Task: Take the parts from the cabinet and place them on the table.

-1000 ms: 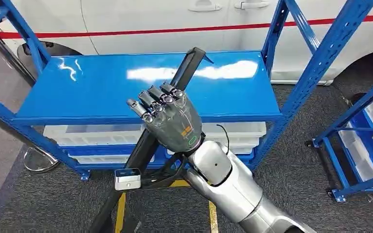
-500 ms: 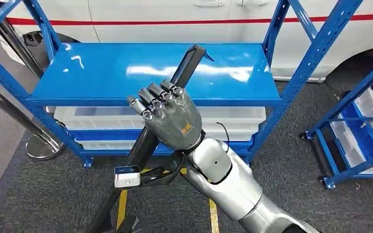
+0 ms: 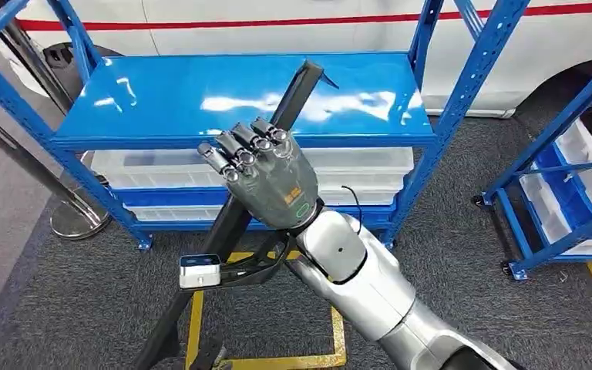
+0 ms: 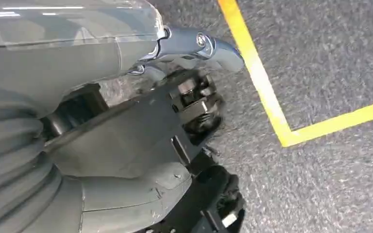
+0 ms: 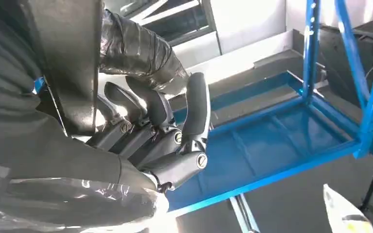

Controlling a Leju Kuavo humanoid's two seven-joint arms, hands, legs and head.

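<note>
Camera shifted since earlier frame; blue rack shelf (image 3: 223, 100) now sits higher, beyond right hand (image 3: 266, 181). Right hand's fingers wrapped round long black part (image 3: 297, 96), angled over shelf. Left hand (image 4: 126, 136): can't tell.

We could read no text anywhere; the right hand (image 3: 274, 189) bore a small orange mark and a green outlined oval, both too small to decipher.
</note>
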